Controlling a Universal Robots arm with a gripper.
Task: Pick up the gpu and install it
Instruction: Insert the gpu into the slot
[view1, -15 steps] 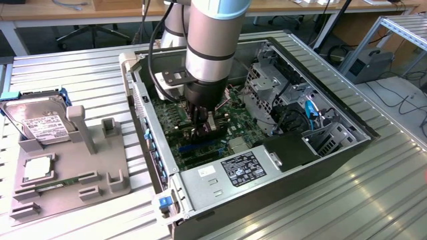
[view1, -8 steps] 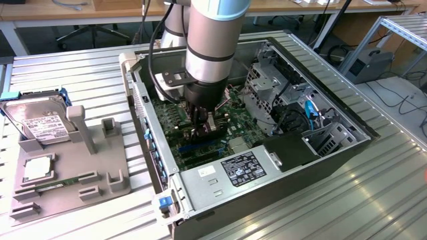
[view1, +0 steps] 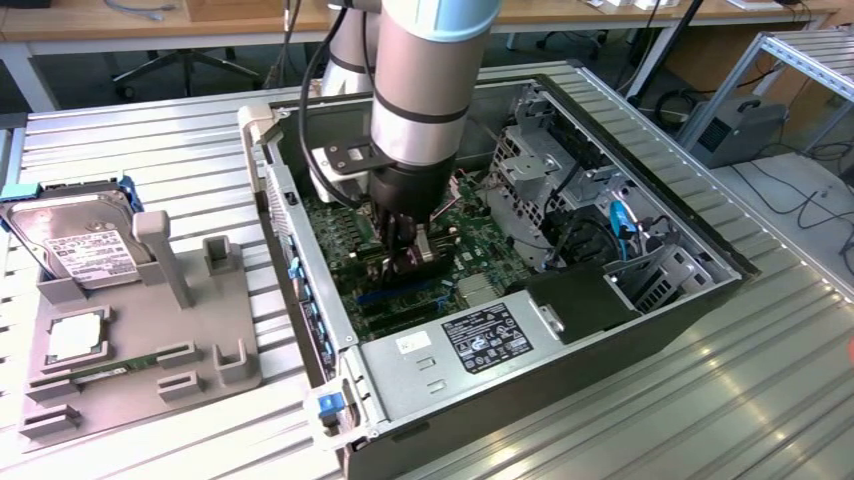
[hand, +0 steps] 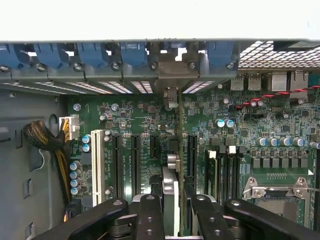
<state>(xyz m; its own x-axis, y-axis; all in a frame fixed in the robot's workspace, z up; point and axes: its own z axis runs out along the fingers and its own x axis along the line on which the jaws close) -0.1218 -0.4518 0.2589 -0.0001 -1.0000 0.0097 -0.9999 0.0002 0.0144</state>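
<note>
Deep into the install step here, not the pickup. Gripper (view1: 404, 262) down inside the open PC case (view1: 667, 250), partway closed with the gpu (hand: 171, 200) pinched edge-on between the fingers (hand: 150, 215), so holding the card, not empty. Card hanging straight below the wrist, seen as a thin vertical sliver running away from the gripper toward the rear bracket bay (hand: 172, 75) with the blue retention clips (hand: 90, 52). Metal bracket end looks lined up with the open gap in that rear row, just ahead of the card's far end.

Motherboard (hand: 125, 125) directly under the gripper. Black expansion slots (hand: 136, 160) on either side of the card, white slot (hand: 97, 165) further off to one side, CPU socket (hand: 275, 195) well off to the other. Can't tell for sure whether the card edge is already touching its slot or just hovering over it; looks very close either way.

Judging by that, next move calls for a straight push down with the card kept square to the slot, bracket tab sliding into the rear opening at the same time. Any tilt and probably a jam on the slot lip.

Off to the side, well away from the gripper: grey parts tray (view1: 200, 375) with the hard drive (view1: 80, 245) standing in it and a memory stick (view1: 114, 368) lying flat.
</note>
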